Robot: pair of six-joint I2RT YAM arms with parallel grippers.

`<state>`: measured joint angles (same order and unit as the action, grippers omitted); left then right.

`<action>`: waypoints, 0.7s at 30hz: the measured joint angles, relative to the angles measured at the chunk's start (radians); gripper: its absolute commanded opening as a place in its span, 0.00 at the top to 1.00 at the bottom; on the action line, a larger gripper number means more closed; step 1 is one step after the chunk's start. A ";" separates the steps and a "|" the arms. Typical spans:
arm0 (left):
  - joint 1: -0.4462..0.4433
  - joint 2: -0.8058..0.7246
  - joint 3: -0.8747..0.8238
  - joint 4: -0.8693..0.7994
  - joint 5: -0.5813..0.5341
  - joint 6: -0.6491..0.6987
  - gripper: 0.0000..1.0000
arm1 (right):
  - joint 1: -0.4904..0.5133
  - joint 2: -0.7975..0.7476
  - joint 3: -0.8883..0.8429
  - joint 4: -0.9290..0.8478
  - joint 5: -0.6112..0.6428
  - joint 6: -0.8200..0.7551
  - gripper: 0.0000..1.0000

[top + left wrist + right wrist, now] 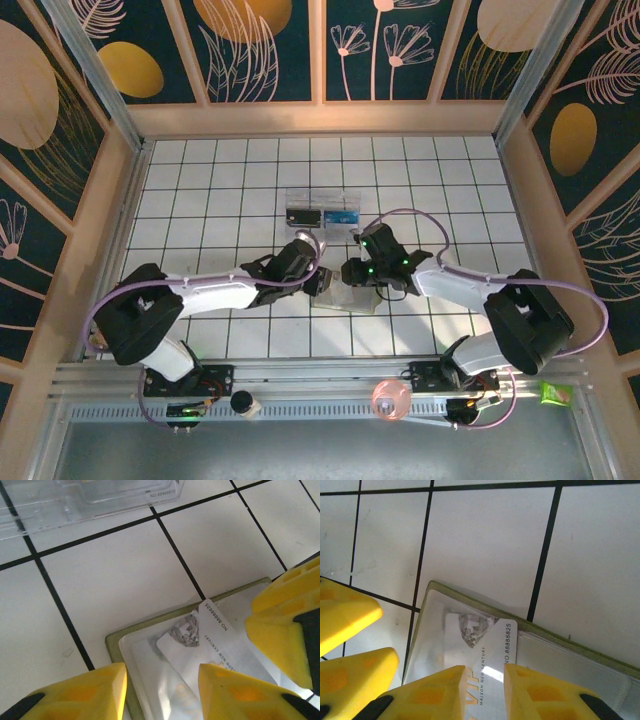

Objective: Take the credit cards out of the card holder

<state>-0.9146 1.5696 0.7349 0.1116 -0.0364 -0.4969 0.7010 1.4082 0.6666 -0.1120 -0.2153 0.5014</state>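
The olive-green card holder [366, 301] lies open on the white tiles between the two arms, its green rim [112, 643] framing a clear inner sleeve. A white card [216, 641] with a diamond picture and "NO 88888825" sticks partly out of that sleeve. My left gripper [162, 696] is partly open, straddling the holder's corner, low over it. My right gripper [485, 692] hangs over the same card [496, 647], narrowly open, the card's face showing in the gap. The right gripper's fingers [281, 626] appear at the right of the left wrist view. Both grippers [322, 281] [352, 272] nearly touch.
A clear plastic box [322, 208] with dark and blue contents stands just behind the holder, its edge [90, 500] close to my left gripper. A pink ring [392, 400], a small bottle [243, 403] and a green packet [555, 392] sit by the front rail. Wooden walls enclose the table.
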 measured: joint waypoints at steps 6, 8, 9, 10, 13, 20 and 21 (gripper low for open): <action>-0.024 0.057 0.011 -0.024 0.001 0.026 0.62 | -0.031 0.031 -0.005 0.019 -0.064 -0.018 0.71; -0.031 0.065 0.011 -0.031 0.001 0.026 0.65 | -0.039 0.040 -0.011 0.028 -0.076 -0.023 0.70; -0.031 0.068 0.011 -0.034 0.001 0.026 0.65 | -0.042 0.043 -0.013 0.030 -0.079 -0.023 0.69; -0.034 0.070 0.011 -0.035 0.001 0.025 0.66 | -0.045 0.048 -0.015 0.034 -0.082 -0.025 0.69; -0.036 0.081 0.006 -0.037 0.001 0.025 0.66 | -0.049 0.058 -0.023 0.041 -0.096 -0.026 0.67; -0.040 0.097 0.003 -0.037 -0.005 0.017 0.69 | -0.054 0.072 -0.040 0.068 -0.114 -0.025 0.66; -0.041 0.097 0.003 -0.036 -0.005 0.014 0.69 | -0.055 0.072 -0.044 0.072 -0.118 -0.025 0.66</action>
<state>-0.9554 1.6669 0.7376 0.0753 -0.0418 -0.4828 0.6464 1.4807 0.6228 -0.0395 -0.3332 0.4763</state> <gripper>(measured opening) 0.312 0.342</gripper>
